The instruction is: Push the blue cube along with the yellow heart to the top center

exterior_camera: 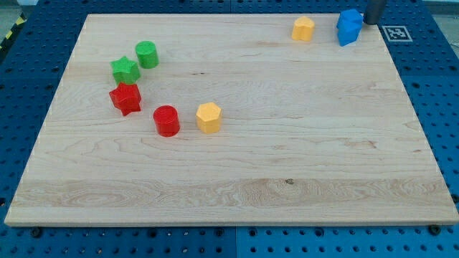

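The blue cube (350, 20) sits near the view's top right corner of the wooden board (287, 158). A second blue block (346, 36) of unclear shape touches it just below. The yellow heart (303, 29) lies a short gap to their left, apart from them. My tip (371, 22) is at the view's top right, right next to the blue cube's right side; only the rod's lower end shows, and I cannot tell whether it touches the cube.
A yellow hexagon (209, 117) and a red cylinder (166, 120) lie left of centre. A red star (125, 98), a green star (125, 69) and a green cylinder (147, 54) cluster at the left. A black-and-white marker (394, 32) lies off the board's right edge.
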You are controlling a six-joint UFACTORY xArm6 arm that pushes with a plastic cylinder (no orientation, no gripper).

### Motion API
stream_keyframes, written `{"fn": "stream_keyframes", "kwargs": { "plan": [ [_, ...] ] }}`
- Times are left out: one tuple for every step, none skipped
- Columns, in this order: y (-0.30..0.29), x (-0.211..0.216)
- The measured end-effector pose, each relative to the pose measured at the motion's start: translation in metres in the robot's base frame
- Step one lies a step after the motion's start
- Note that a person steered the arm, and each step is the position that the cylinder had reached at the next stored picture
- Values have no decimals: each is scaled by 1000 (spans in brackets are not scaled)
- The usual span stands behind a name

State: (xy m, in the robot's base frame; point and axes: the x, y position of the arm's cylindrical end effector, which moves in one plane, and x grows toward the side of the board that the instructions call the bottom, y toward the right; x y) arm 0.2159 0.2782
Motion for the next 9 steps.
{"fn": "stream_keyframes", "kwargs": {
  "plan": [
    [-16, 0],
    [-31, 0],
    [-44, 0],
    [-63, 7],
    [-91, 26],
    [-128, 49],
    [-174, 61],
    [-222, 62],
    [-259, 66]
  ]
}}
